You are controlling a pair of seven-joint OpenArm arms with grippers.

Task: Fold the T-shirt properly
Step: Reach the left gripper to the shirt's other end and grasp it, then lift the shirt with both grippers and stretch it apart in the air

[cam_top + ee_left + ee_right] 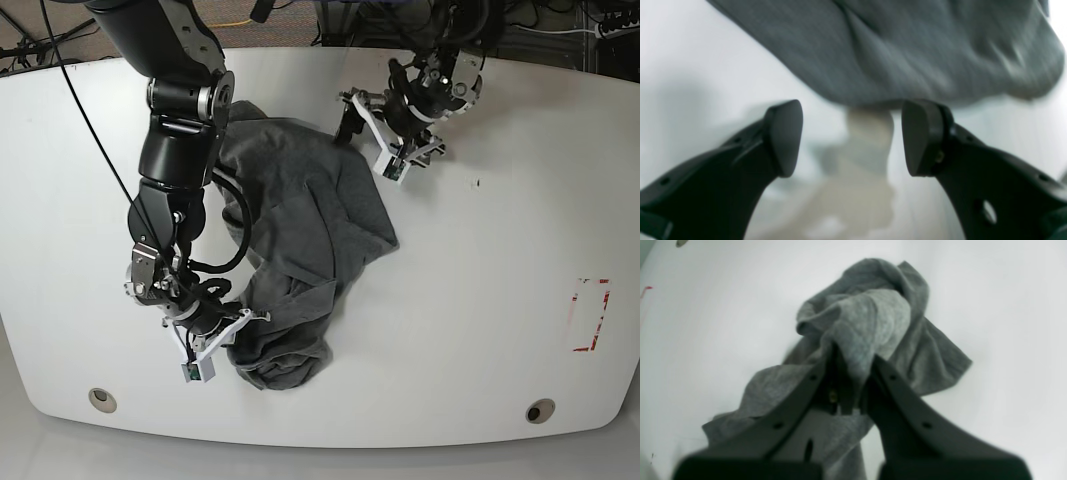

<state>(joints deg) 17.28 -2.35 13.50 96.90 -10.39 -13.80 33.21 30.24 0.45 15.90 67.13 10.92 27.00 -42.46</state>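
No fold is made yet — the T-shirt (300,250) lies crumpled in a heap on the white table (480,300). A bunch of it is clamped in the right gripper (853,373); the left gripper (851,138) is spread wide, empty, near its edge — spreading and folding remain.

The black left end effector (852,138) hangs with its two blunt fingers (785,136) spread wide apart, nothing between them. The black right end effector (850,373), on a bent, downward-reaching arm, is clamped tight on a fold of the crumpled heather-grey cotton T-shirt (870,323).
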